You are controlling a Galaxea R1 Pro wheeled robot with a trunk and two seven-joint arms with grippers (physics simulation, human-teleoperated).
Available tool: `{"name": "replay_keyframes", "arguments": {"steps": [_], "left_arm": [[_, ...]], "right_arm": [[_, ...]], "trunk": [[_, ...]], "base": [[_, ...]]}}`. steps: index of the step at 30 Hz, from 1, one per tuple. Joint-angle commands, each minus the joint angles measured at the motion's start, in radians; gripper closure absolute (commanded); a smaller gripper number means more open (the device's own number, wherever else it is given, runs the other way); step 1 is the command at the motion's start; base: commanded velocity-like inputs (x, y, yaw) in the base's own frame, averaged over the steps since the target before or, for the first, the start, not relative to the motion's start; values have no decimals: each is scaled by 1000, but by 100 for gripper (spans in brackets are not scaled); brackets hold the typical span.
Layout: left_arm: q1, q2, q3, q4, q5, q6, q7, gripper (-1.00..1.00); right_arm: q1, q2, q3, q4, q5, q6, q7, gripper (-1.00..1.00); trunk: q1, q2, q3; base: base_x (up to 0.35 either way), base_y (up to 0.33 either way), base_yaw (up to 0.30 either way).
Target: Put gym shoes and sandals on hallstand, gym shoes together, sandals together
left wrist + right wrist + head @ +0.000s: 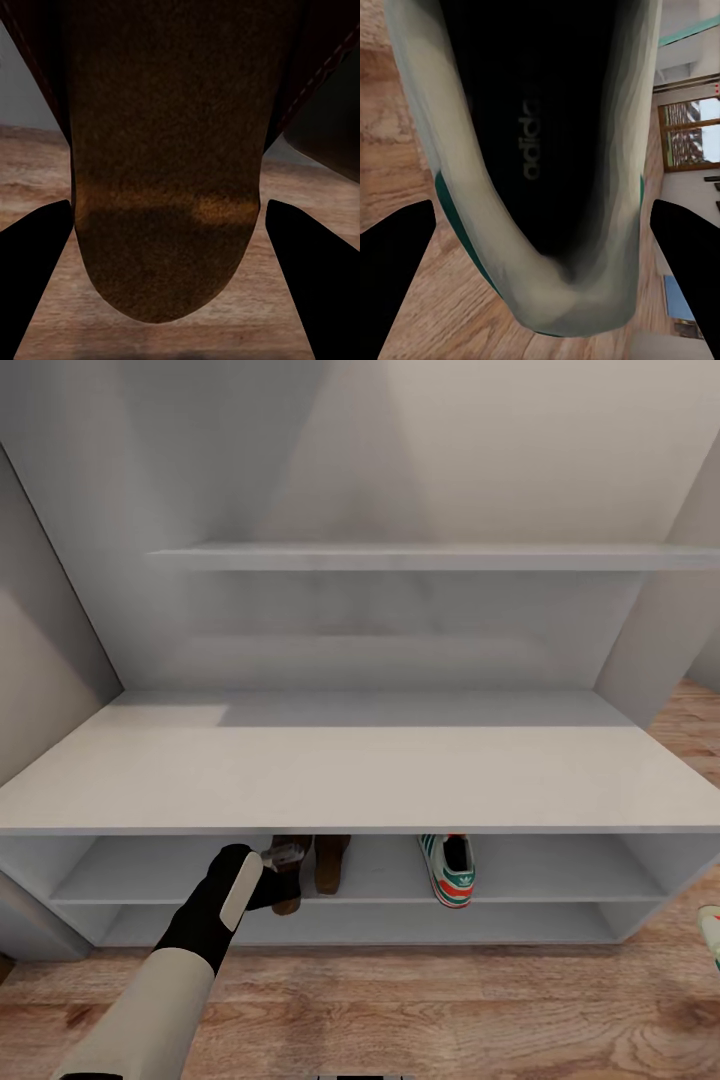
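The pale hallstand [350, 775] fills the head view. One dark brown sandal [333, 865] lies on its upper open shelf. Just left of it is a second sandal [288, 895] at the shelf's front edge, with my left gripper [281, 857] shut on it. In the left wrist view the black fingers [41, 277] press both sides of that sandal's [169, 150] footbed. A white gym shoe [447, 868] with green stripes sits on the same shelf, further right. My right gripper [542, 217] is shut on the other gym shoe [532, 150], whose tip [712, 935] shows above the floor.
Wood plank corridor floor [420, 1010] runs in front of the rack. A floating shelf [430, 556] hangs on the back panel above the wide bench top. The lowest shelf [400, 925] holds nothing. A grey wall [40, 660] closes in on the left.
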Motion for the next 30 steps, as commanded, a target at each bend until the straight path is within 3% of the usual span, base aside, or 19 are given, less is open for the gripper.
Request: {"name": "replay_keyframes", "arguments": {"steps": [1, 30], "left_arm": [[0, 0, 2, -2, 1, 3, 9, 100], [0, 0, 3, 0, 1, 3, 9, 100]], "right_arm": [[-2, 0, 2, 5, 2, -7, -2, 100], [-2, 0, 2, 5, 2, -7, -2, 100]], "trunk": [[11, 0, -1], [11, 0, -1]], "base": [[0, 0, 0], [17, 0, 0]]}}
